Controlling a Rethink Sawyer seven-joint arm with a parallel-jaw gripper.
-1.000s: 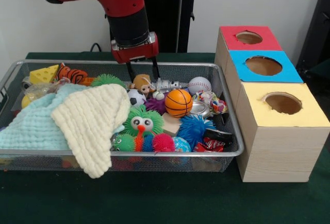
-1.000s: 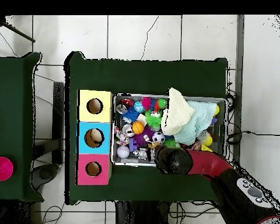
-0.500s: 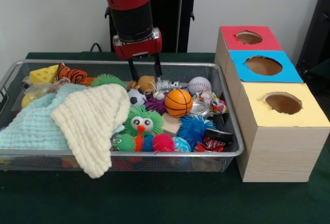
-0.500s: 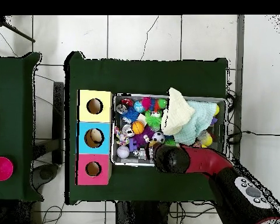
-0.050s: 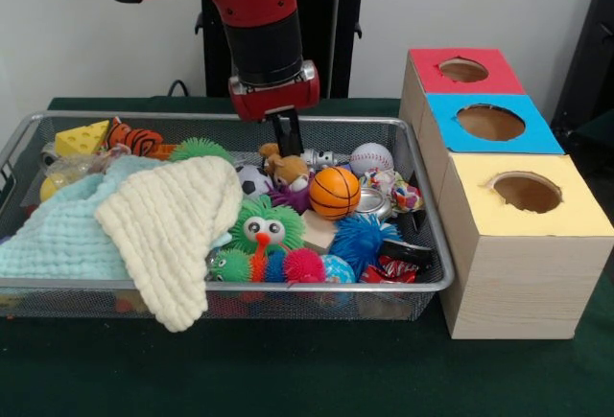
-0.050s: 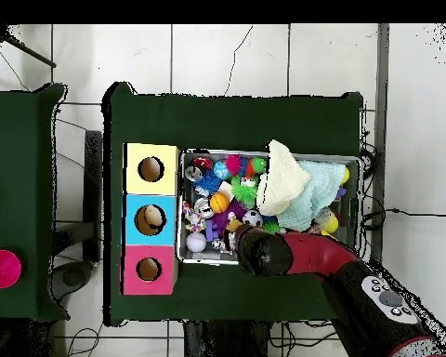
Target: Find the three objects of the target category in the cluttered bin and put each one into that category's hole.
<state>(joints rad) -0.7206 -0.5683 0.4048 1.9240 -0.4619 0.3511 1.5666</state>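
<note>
With my pincer (image 5: 286,149) closing beside the monkey toy (image 5: 287,169) in the bin (image 5: 422,244), I judge gripping it comes next.

I am seeing even, soft indoor light falling across the wire bin (image 5: 427,273), faint shadows lying beneath it on the green table (image 5: 288,369), no glare showing, focus holding throughout.

Hidden and cut-off parts
Cloths (image 5: 144,211) bury the bin's (image 5: 436,278) 9 o'clock half; overhead, the arm (image 6: 292,256) covers the gripper; the arm's top is cropped
</note>
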